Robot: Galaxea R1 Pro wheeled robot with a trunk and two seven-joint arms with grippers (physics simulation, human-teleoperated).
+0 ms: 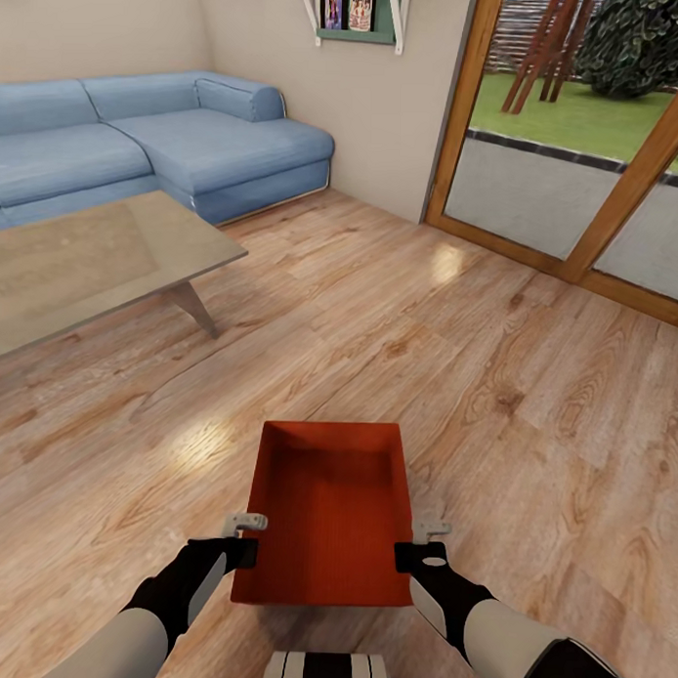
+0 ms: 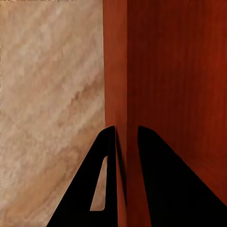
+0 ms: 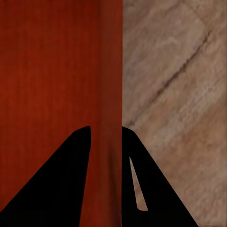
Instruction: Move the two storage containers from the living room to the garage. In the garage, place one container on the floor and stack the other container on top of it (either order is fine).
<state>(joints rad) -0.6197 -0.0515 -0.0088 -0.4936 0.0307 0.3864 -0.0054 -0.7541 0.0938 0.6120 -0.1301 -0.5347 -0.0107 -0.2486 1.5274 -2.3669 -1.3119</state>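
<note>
One orange-red open-top storage container [image 1: 328, 515] is held out in front of me above the light wood-plank floor of the living room. My left gripper [image 1: 246, 552] is shut on its left wall, and the left wrist view has that wall [image 2: 116, 94] running between the two black fingers [image 2: 106, 179]. My right gripper [image 1: 415, 556] is shut on its right wall, and the right wrist view shows the wall [image 3: 111, 94] pinched between the black fingers [image 3: 71, 179]. The container is empty inside.
A beige coffee table [image 1: 88, 262] stands at the left, with a blue corner sofa [image 1: 160, 142] behind it. Wood-framed glass doors [image 1: 580, 142] onto a lawn fill the right back wall. Open plank floor [image 1: 427, 342] stretches ahead and to the right.
</note>
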